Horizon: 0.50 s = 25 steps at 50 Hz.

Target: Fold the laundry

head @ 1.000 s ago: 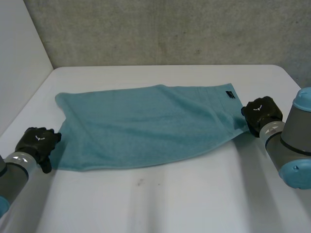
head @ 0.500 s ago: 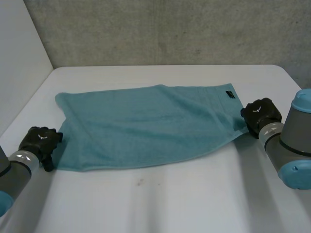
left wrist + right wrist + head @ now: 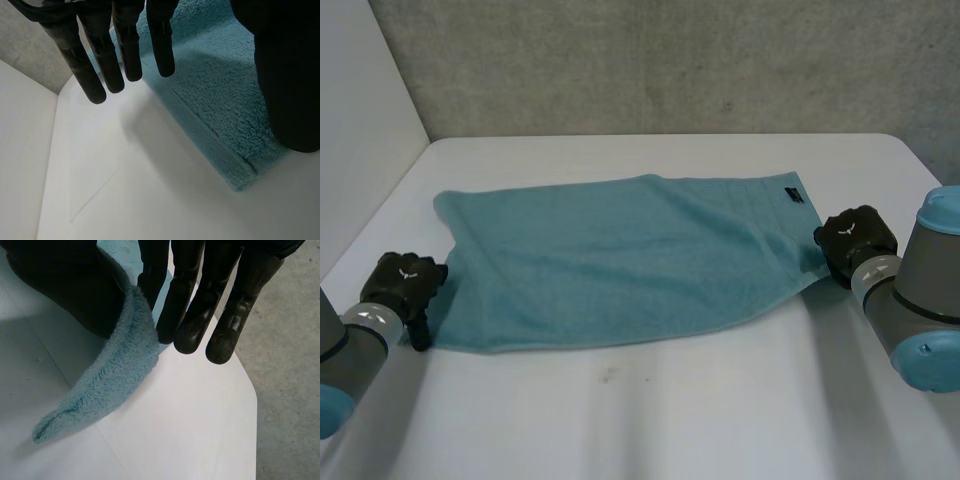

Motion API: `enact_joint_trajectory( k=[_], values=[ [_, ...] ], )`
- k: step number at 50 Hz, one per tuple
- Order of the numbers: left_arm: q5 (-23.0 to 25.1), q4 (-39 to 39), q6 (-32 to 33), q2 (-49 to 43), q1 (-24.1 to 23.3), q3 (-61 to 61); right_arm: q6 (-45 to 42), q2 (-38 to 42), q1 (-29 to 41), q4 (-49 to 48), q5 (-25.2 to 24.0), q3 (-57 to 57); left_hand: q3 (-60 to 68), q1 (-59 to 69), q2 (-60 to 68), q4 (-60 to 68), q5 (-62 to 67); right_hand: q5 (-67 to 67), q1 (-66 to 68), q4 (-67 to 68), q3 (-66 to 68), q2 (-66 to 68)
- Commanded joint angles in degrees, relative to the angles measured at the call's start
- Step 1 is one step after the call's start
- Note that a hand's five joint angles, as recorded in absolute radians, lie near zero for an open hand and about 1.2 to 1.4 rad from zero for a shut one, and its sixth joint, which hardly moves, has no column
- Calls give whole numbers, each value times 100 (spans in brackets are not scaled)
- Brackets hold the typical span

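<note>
Teal terry towel (image 3: 620, 265) spread flat, lightly rippled — right corner pinched in right hand (image 3: 857, 240), left hand (image 3: 402, 282) straight-fingered beside left corner.

White bench (image 3: 670, 420), smooth, with a small dark speck (image 3: 608, 375) near the front middle. Carries one teal towel (image 3: 620, 260), spread across the middle, long side running left to right, black tag (image 3: 790, 196) at far right corner. Flat at near left corner; curled up off the bench at right end.
</note>
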Motion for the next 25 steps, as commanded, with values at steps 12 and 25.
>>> enact_joint_trajectory(
  k=[12,25],
  values=[
    [10,91,-25,55,-17,124,-18,54,4,0,9,9,1321,1316,1321,1291,1654,1253,2416,1166,1203,1252],
    [-25,56,-7,440,-70,-95,-18,45,-48,26,18,-35,5189,5184,5188,5159,5522,1253,2416,1166,1203,1252]
  ],
)
